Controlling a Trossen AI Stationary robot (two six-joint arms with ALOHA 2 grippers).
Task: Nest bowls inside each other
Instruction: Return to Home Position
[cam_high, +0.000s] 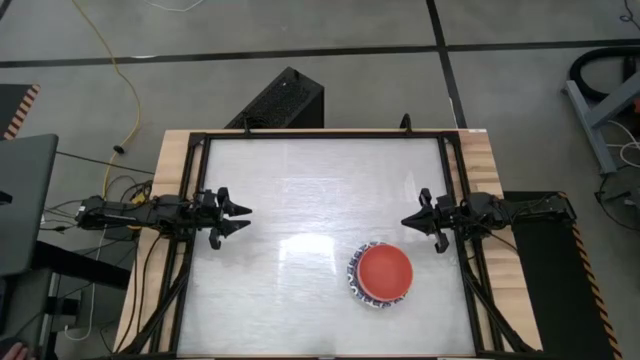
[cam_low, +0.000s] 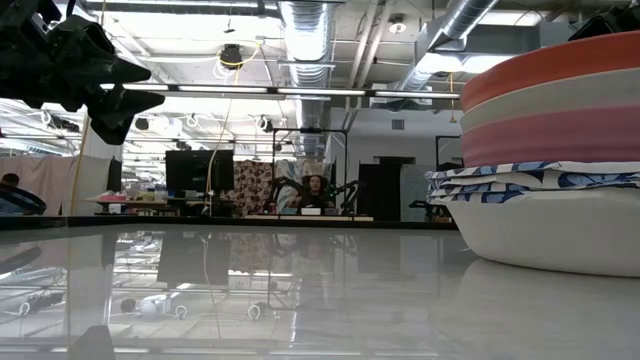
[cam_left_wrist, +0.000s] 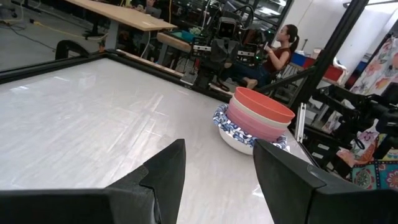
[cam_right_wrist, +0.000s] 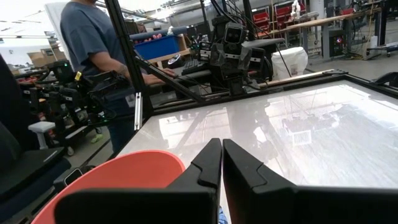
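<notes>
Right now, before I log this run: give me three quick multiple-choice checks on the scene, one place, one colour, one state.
1. Where is the bowl stack?
A. Close to the right gripper
B. Close to the left gripper
C. Midway between both

2. What colour is the top bowl?
A. Blue
B. Green
C. Red

3. How do the right gripper's fingers stand?
A. Wide open
B. Shut, empty
C. Shut on a bowl

Key:
1 A: the high view shows the stack close to the right gripper and far from the left gripper.
2 C: it shows red from above and in both wrist views.
3 B: the right wrist view shows the fingers together with nothing between them.
</notes>
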